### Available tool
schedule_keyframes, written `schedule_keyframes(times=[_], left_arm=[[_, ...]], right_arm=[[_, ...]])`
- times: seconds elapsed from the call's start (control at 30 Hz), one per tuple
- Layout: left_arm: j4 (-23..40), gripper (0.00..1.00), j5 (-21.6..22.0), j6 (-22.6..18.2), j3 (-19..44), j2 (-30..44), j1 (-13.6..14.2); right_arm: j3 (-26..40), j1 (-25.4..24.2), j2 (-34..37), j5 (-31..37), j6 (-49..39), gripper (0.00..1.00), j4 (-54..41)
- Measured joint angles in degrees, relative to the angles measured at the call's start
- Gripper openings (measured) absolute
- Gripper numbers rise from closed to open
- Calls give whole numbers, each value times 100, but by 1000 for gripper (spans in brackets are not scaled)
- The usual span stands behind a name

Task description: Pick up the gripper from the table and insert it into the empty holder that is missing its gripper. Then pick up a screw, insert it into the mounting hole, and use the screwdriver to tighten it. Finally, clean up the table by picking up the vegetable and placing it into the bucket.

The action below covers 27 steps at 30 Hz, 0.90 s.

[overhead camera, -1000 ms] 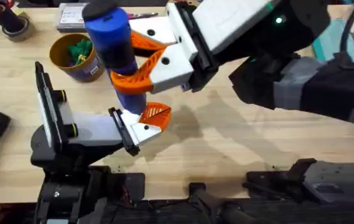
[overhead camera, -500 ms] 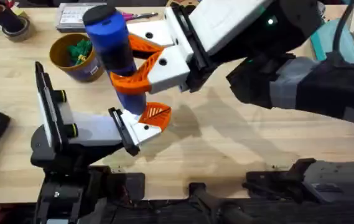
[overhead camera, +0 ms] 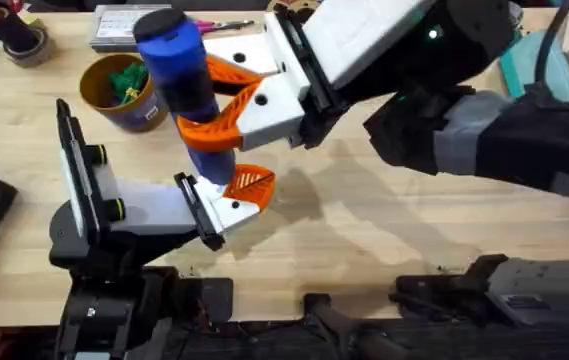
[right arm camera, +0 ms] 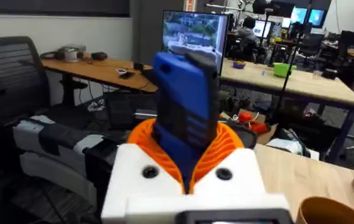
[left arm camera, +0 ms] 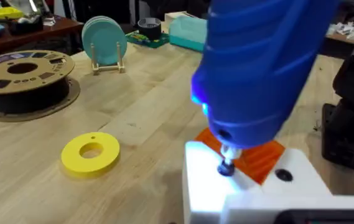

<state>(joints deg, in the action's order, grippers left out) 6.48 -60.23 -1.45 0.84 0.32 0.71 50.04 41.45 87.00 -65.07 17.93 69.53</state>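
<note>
Step in hand: tightening the screw, by the look of it
Right claw (overhead camera: 226, 100): clamped on the screwdriver (overhead camera: 182, 75), orange pads either side of the blue barrel, tool upright
Screwdriver tip: down on the white holder (left arm camera: 251, 186), on a dark screw head (left arm camera: 226, 168), likely seated in the mounting hole
Orange finger (left arm camera: 251, 155): in the holder, just behind the tip
Left claw (overhead camera: 239, 195): under the screwdriver; open or closed cannot be told
Bucket (overhead camera: 119, 92): at the far left of the worktop (overhead camera: 364, 240), green leafy bunch inside
Next move: steady downward pressure, tip kept square on the screw; vegetable clean-up to follow
Left wrist view: bit on the screw, blue glow at the tool's nose
Overhead: grip and layout, with the contact point hidden under the barrel
</note>
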Motion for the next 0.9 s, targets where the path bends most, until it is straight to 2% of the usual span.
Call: schedule_keyframes(times=[0.9], left_arm=[[4, 7, 0, 17, 0, -2, 0]], right_arm=[[0, 42, 0, 31, -40, 23, -145]])
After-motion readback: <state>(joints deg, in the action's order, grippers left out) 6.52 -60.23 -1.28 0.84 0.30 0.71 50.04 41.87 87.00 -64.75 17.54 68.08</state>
